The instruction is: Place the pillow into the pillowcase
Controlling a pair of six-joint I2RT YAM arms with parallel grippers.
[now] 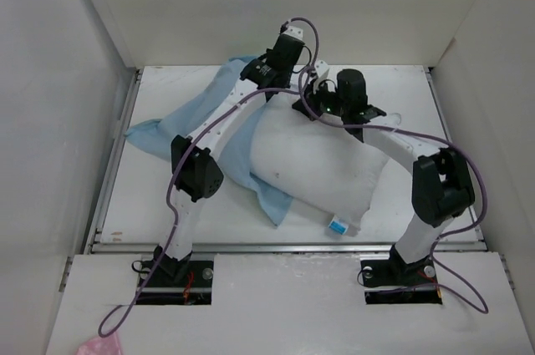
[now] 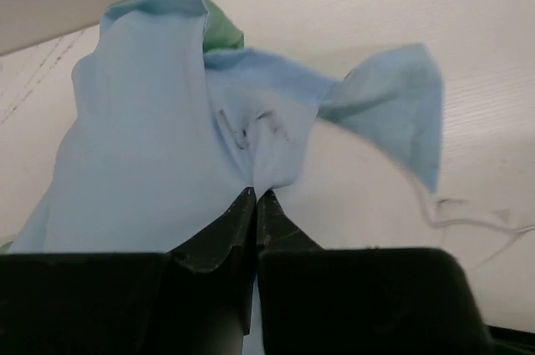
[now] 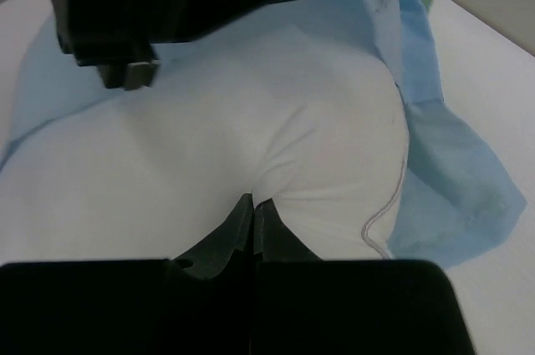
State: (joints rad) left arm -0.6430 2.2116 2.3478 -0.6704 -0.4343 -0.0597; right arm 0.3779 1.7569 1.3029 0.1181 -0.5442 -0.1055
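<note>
Robot lab test cell: plain white enclosure walls, white table, arm bases bolted at near edge, purple cables trailing.

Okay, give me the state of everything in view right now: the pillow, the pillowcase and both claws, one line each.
pillow: lying on the table, not inside the case, its left edge over the pillowcase, far end pinched.
pillowcase: rumpled, spread to the left of the pillow, one fold pinched.
left claw: shut on the pillowcase.
right claw: shut on the pillow.
</note>
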